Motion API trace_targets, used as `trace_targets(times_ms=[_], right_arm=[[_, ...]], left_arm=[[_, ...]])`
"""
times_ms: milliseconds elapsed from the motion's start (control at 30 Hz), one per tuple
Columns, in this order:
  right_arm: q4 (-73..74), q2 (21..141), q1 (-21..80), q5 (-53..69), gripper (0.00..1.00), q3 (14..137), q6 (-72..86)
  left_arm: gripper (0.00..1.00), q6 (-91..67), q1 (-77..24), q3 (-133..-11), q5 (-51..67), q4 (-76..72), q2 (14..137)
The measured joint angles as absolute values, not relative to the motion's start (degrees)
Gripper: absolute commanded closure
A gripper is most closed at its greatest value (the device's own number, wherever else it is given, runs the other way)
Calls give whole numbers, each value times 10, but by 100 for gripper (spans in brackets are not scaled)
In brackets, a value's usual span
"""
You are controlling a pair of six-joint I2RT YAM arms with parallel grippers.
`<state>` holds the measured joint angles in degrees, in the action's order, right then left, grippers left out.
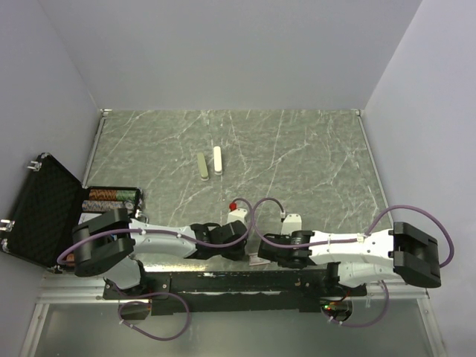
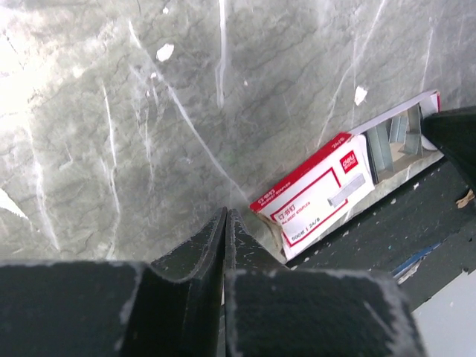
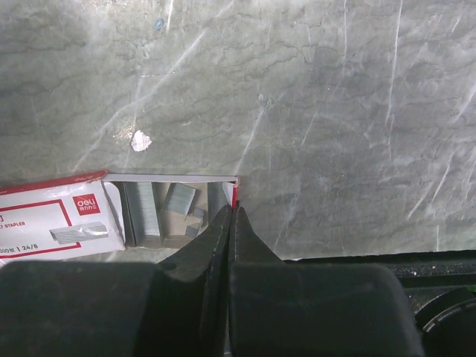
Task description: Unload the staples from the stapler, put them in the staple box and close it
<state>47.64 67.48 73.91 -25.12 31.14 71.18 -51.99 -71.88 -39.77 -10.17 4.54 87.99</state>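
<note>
Staples [image 3: 141,214] are lying in the open box [image 3: 52,223], near edge. Left gripper [image 2: 225,216] is sitting closed, empty; right gripper is holding the box by its end edge.

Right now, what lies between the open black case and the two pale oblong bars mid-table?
Nothing: only bare green marbled tabletop separates the open black case from the two pale oblong bars, as the top view shows.
</note>
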Motion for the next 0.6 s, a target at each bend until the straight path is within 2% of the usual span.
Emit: trace_targets(times_ms=[600], right_arm=[[462, 680, 740, -248, 100, 317, 698]], left_arm=[[90, -554, -768, -386, -93, 28, 879]])
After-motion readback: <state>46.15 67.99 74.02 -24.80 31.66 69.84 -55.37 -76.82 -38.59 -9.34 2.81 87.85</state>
